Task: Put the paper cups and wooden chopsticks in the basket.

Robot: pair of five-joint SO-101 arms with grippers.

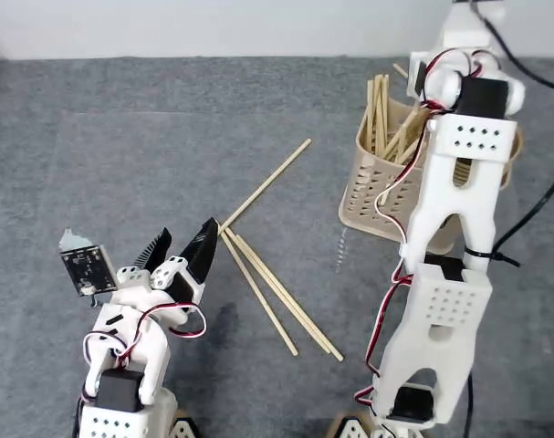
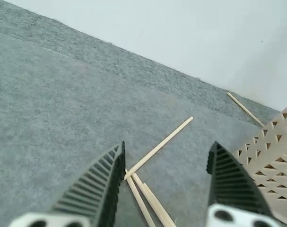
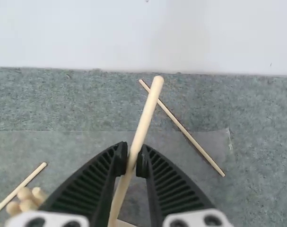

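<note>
Gray felt mat (image 1: pixel 121 164) over table; white wall (image 2: pixel 181 28) behind.

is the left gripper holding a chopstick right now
No, the left gripper is open, its jaws spread wide above loose chopsticks that lie flat on the grey mat.

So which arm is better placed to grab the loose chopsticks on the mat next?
Left. The left gripper is open, right at the near ends of the loose chopsticks. The right gripper is by the basket, shut on a chopstick, so it is busy.
</note>
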